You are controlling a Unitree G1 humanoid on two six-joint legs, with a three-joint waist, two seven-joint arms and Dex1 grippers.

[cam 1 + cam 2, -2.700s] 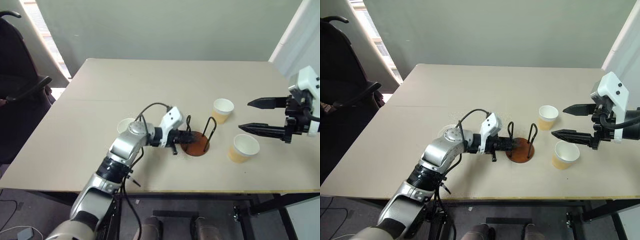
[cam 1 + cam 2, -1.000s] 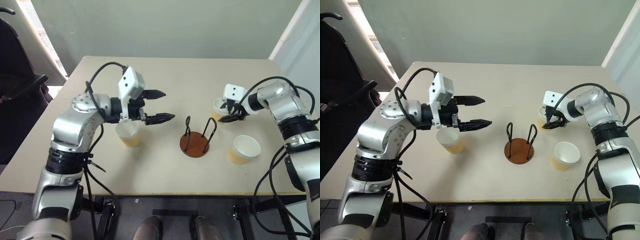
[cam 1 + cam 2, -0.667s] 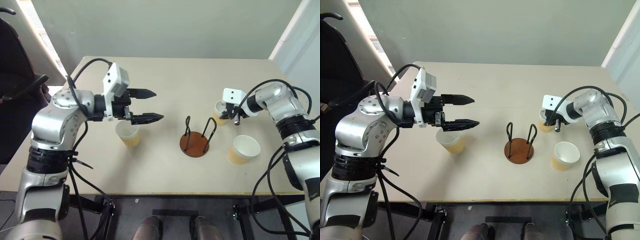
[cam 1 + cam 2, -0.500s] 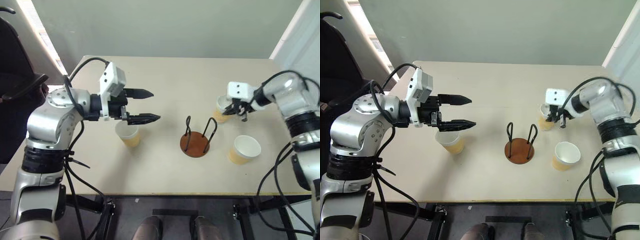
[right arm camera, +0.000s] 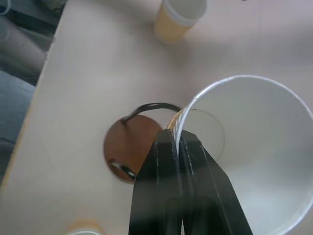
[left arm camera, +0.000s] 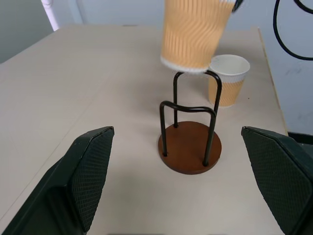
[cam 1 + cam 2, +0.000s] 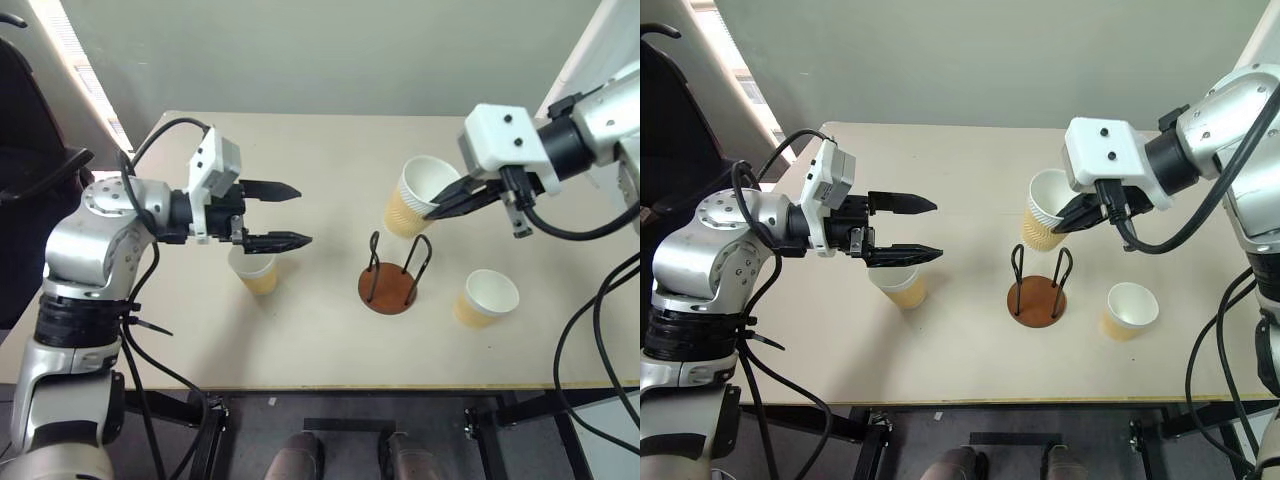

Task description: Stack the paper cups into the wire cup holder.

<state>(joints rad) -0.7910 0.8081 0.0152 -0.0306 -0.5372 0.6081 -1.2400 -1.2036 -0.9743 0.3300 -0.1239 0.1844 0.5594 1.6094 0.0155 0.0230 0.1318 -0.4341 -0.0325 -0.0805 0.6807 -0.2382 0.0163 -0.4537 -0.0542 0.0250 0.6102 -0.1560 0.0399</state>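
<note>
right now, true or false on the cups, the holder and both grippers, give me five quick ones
1. The right gripper pinches the rim of a lifted paper cup. True.
2. The wire cup holder already has a cup in it. False: it holds no cup; the lifted cup hangs above it.
3. The left gripper is shut on a cup. False: it is open, above the cup on the robot's left, holding nothing.
4. Two cups stand on the table. True: the left one and the cup on the robot's right.
5. The holder lies tipped on its side. False: it stands upright on its base.
</note>
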